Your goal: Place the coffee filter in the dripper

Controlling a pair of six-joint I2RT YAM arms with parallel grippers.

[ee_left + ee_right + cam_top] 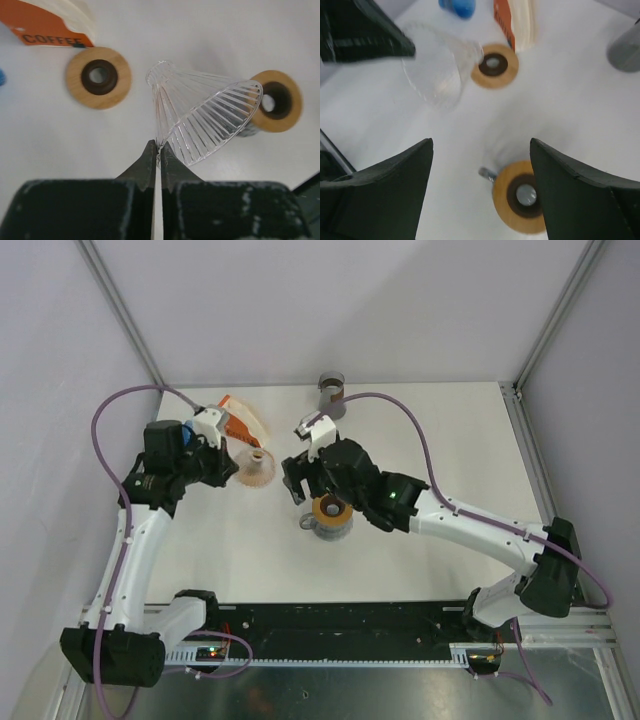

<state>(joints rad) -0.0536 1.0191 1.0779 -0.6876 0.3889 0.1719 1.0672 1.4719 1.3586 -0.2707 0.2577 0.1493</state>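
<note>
Left end effector (157, 150) clamped tight on the rim of the clear ribbed coffee filter, holding it tilted, likely to hand it to the right end effector. Right end effector (480, 150) spread wide over the wooden-collared stand (522, 195), seemingly to take the filter from the left one. Coffee filter pack (50, 20) lying untouched on the worktop (45, 145), beside a loose wooden ring (98, 77)

Coffee filter: clear, fine straight ribs fanning from neck to rim. Wood ring (98, 77) at 10 o'clock of it: tan, dark brown centre. Second wood ring (277, 100) at 3 o'clock: same tan and dark brown, grey underneath. Filter pack (50, 30) at 11: orange, black "COFFEE" print, cream paper. Cup (331, 390) at 12 o'clock on the table (450, 440): grey; table white. Cables (425, 445) purple. Left gripper (159, 150) and right gripper (480, 145): black fingers. Blue blob (457, 6) at 12 in the right wrist view.
</note>
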